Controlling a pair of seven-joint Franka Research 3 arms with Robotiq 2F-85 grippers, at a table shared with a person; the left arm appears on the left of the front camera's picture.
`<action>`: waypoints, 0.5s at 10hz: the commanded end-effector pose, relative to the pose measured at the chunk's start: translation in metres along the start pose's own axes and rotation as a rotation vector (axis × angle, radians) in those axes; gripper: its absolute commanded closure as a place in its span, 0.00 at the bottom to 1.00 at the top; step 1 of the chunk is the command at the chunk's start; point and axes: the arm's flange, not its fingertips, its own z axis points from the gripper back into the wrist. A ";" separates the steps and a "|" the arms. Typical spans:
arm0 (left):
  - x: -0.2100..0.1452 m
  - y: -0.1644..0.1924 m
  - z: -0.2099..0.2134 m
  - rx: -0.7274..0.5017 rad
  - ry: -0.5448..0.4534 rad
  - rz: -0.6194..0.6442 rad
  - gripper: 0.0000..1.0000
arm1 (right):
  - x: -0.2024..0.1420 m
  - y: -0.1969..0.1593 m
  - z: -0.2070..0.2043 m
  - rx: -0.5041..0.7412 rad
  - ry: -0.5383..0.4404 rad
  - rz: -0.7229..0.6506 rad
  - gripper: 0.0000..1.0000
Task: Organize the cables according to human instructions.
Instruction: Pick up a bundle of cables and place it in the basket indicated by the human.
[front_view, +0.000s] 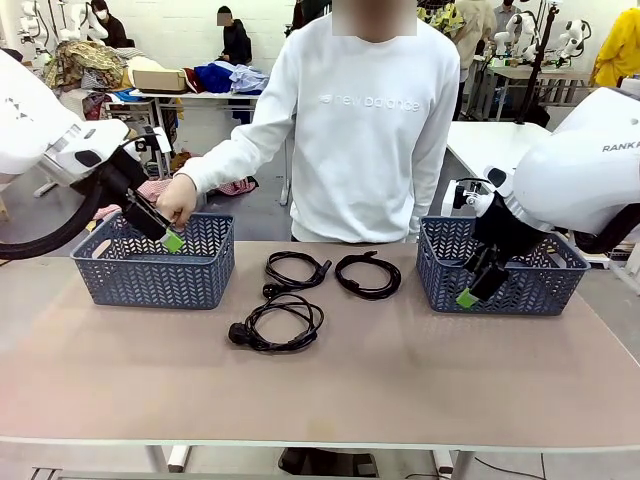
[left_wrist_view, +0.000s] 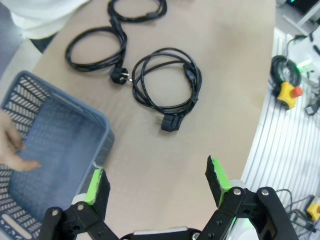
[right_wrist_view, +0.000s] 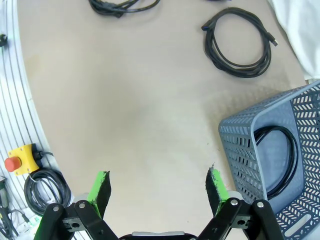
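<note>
A person's hand (front_view: 178, 200) reaches into the left blue-grey plastic lattice basket (front_view: 150, 278); the left pincer (left_wrist_view: 157, 181) hangs open at its corner. Three coiled black rubber power cords (front_view: 295, 270) lie on the tan counter (front_view: 420, 380) to that pincer's right, the front coil (front_view: 278, 325) nearest. The right pincer (right_wrist_view: 157, 186), open and empty, flanks the right basket (front_view: 520, 292) with a fourth coil (right_wrist_view: 277, 160) inside.

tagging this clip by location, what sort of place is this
Probably a robotics lab or workshop: a yellow emergency-stop button beside the table, and heaped clothes behind the person.
</note>
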 end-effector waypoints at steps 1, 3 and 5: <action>0.018 0.000 -0.015 -0.013 0.075 -0.101 0.00 | 0.000 0.001 0.000 -0.007 0.001 -0.006 0.00; 0.048 -0.006 -0.043 -0.008 0.194 -0.235 0.00 | 0.000 0.001 0.000 -0.007 0.001 -0.006 0.00; 0.070 -0.014 -0.069 0.001 0.273 -0.320 0.00 | 0.000 0.001 0.000 -0.007 0.001 -0.006 0.00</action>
